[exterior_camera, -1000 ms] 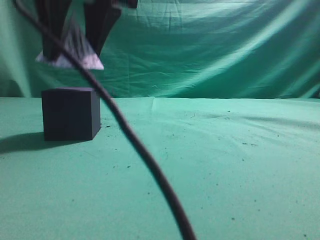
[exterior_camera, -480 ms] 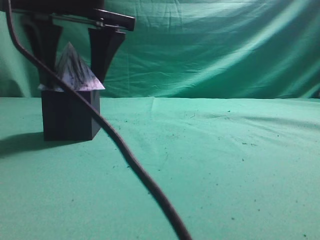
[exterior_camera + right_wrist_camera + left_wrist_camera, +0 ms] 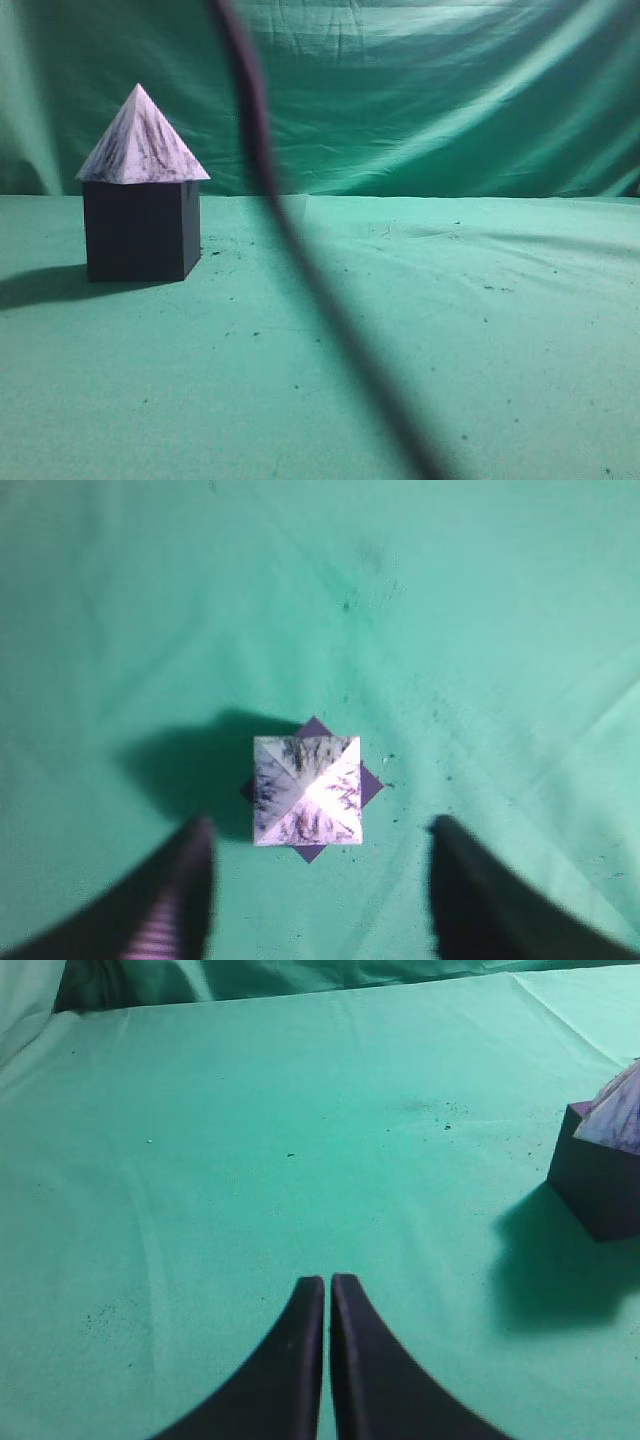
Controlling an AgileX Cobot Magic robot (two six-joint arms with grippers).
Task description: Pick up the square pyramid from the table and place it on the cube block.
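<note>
On top of the cube block (image 3: 140,230) sits the square pyramid (image 3: 141,140), upright, its base turned well out of line with the block, whose corners stick out past its sides in our right wrist view. Our right gripper (image 3: 320,890) hangs above it with both fingers spread wide and touching nothing. Our left gripper (image 3: 328,1305) is pressed together and empty, off to the side of the block. We judge the pyramid light and stiff, with smooth sloping faces that may slip; two opposite faces low near the base give the best hold.
</note>
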